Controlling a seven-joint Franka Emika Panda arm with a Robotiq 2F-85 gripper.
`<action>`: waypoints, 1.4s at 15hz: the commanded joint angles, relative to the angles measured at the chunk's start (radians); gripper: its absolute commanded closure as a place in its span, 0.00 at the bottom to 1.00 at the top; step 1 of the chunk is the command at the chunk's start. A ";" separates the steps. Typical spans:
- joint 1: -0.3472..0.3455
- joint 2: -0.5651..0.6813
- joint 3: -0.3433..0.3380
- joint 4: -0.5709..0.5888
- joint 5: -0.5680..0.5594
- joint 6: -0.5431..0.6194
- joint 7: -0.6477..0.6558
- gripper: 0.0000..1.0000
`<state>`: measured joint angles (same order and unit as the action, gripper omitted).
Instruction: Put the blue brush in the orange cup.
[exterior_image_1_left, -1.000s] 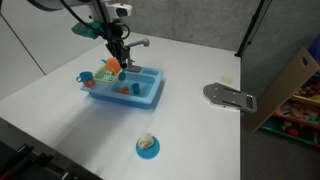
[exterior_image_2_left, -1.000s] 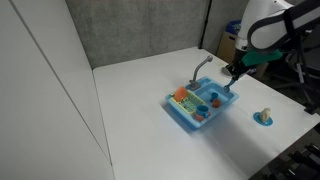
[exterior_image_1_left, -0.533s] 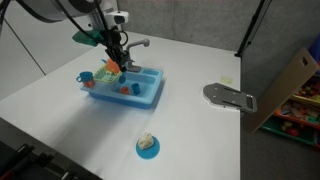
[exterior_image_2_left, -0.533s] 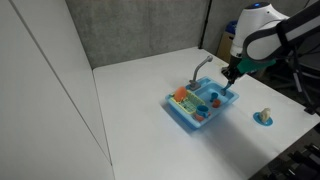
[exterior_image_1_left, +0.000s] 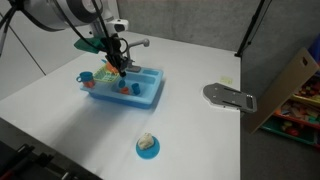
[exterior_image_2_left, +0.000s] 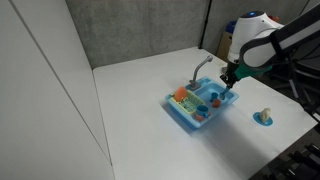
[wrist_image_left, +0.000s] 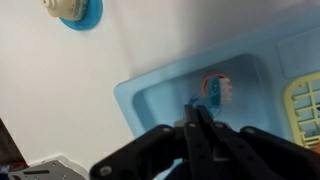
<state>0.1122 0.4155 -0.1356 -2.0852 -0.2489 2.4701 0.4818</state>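
hand (exterior_image_1_left: 119, 66) has shifted slightly over blue sink (exterior_image_1_left: 145, 92), clenched on blue brush (wrist_image_left: 195, 100), orange cup (exterior_image_1_left: 109, 68) close by

So the whole setup sits on a plain white table (exterior_image_1_left: 205, 130), and it shows in both exterior views (exterior_image_2_left: 120, 100). It has a matte top with nothing fancy about it.

Three things sit directly on it. A blue toy sink (exterior_image_1_left: 145, 98) with a grey tap is towards the back, well in from the edges. A little round blue dish (exterior_image_1_left: 147, 150) sits near the front edge, well apart from the sink, and it carries a small cream-coloured lump I can't identify. The wrist view catches that dish too (wrist_image_left: 88, 14). Off to one side, near the table's edge, lies a flat grey plate-like piece (exterior_image_1_left: 230, 97).
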 joint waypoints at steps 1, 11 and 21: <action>0.023 0.017 -0.024 0.004 -0.030 0.022 0.028 0.97; 0.036 0.048 -0.034 0.011 -0.020 0.038 0.021 0.97; 0.039 0.076 -0.040 0.026 -0.012 0.070 0.015 0.97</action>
<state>0.1363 0.4766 -0.1598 -2.0786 -0.2514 2.5290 0.4818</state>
